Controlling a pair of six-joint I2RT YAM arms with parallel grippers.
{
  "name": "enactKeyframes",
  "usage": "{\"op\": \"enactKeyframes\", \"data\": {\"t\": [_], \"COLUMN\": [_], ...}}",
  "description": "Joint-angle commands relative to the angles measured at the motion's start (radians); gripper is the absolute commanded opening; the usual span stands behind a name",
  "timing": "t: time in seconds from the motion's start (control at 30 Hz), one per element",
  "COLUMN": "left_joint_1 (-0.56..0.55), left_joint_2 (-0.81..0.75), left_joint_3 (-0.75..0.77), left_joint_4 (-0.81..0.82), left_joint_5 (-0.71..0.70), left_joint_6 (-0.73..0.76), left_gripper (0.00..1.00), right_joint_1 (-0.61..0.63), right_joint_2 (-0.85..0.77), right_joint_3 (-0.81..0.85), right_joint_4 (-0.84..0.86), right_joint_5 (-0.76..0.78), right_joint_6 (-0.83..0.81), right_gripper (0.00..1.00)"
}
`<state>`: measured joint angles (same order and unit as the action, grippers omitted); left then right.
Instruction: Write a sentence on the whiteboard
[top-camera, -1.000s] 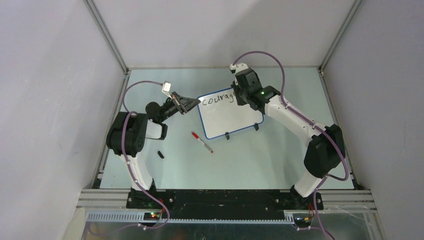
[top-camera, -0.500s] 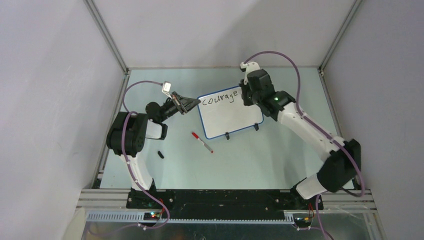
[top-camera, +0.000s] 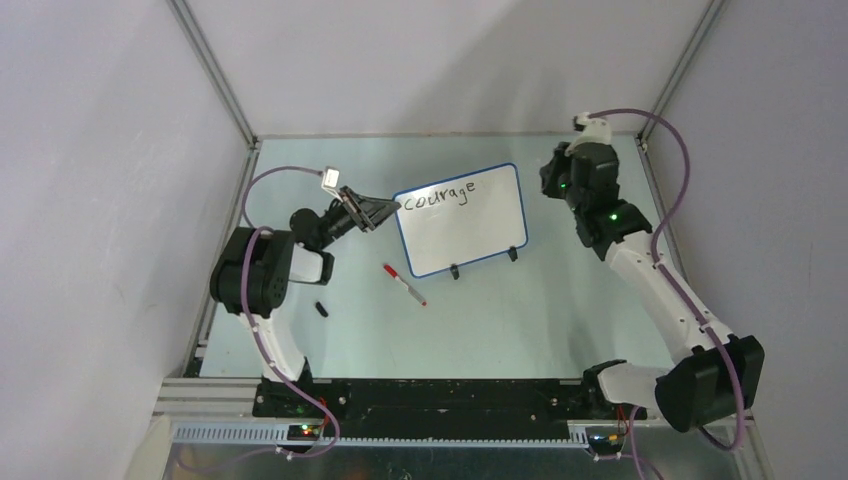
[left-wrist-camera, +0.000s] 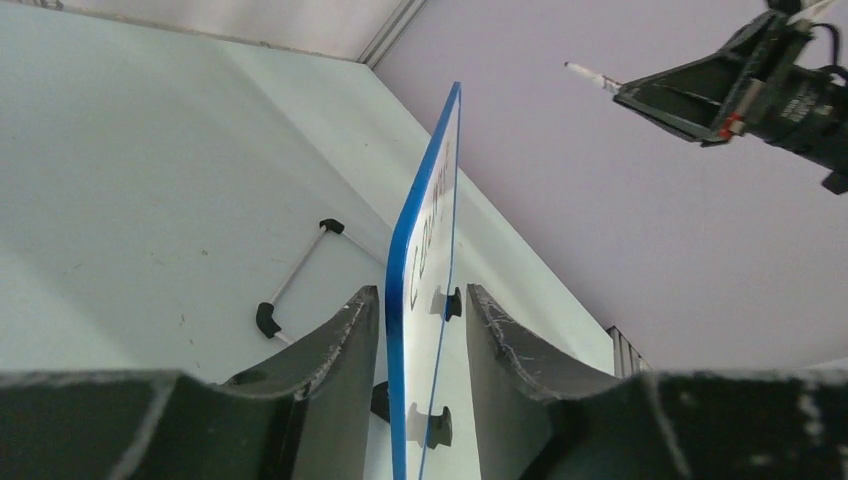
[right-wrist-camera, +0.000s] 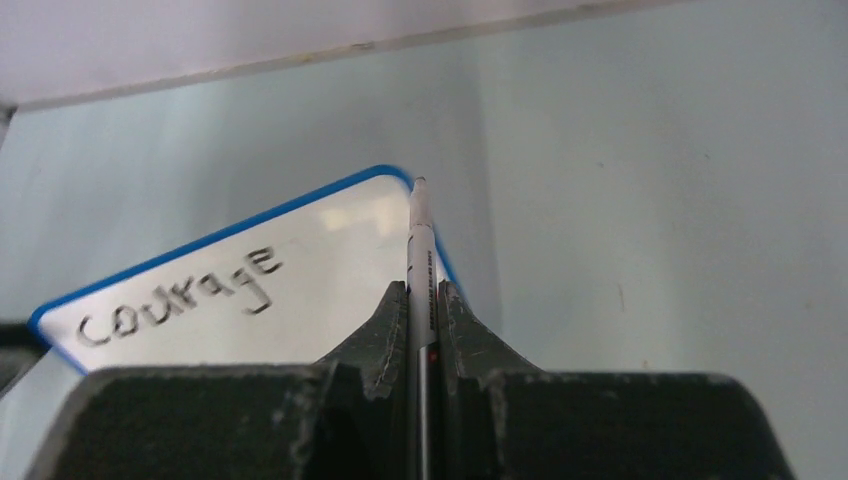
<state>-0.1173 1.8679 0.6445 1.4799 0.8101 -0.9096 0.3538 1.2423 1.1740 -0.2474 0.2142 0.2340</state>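
The whiteboard stands propped on the table, blue-rimmed, with "courage" in black along its top. My left gripper is open, its jaws straddling the board's left edge; one finger sits close against the rim, the other stands apart. My right gripper hovers off the board's upper right corner, shut on a white marker whose tip points at that corner. In the left wrist view the marker tip sticks out of the right gripper, pointing left. The rest of the sentence does not show.
A second marker with a red cap lies on the table in front of the board. A small black cap lies near the left arm. The board's wire stand rests behind it. Grey walls enclose the table on three sides.
My right arm swung right, away from the board's face, with the marker still in its jaws. The left gripper's jaws parted from the board's edge. The whole word "courage" is now uncovered.
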Motion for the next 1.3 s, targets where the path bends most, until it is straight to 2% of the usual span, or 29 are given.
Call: {"op": "enactKeyframes", "data": {"t": [0.0, 0.13, 0.4, 0.63, 0.87, 1.0, 1.27], "left_joint_1": [0.004, 0.004, -0.013, -0.019, -0.018, -0.017, -0.008], "left_joint_2": [-0.065, -0.081, -0.086, -0.070, -0.056, -0.044, -0.013], "left_joint_3": [-0.039, -0.076, -0.104, -0.085, -0.071, -0.054, -0.007], "left_joint_4": [0.053, 0.053, 0.053, 0.053, 0.053, 0.053, 0.053], "left_joint_5": [-0.049, -0.076, -0.095, -0.089, -0.079, -0.065, -0.042], "left_joint_6": [0.040, 0.039, 0.036, 0.025, 0.016, 0.010, -0.011], "left_gripper": [0.44, 0.49, 0.53, 0.49, 0.44, 0.36, 0.29], "right_joint_1": [-0.187, -0.317, -0.412, -0.429, -0.429, -0.429, -0.403], "right_joint_2": [0.041, 0.132, 0.282, 0.399, 0.483, 0.514, 0.499], "right_joint_3": [-0.033, -0.041, -0.041, -0.042, -0.042, -0.041, -0.053], "right_joint_4": [0.069, 0.076, 0.113, 0.193, 0.238, 0.272, 0.215], "right_joint_5": [-0.149, -0.383, -0.544, -0.711, -0.770, -0.816, -0.842], "right_joint_6": [0.136, 0.209, 0.251, 0.293, 0.318, 0.332, 0.311], "right_gripper": [0.00, 0.00, 0.00, 0.00, 0.00, 0.00, 0.00]}}
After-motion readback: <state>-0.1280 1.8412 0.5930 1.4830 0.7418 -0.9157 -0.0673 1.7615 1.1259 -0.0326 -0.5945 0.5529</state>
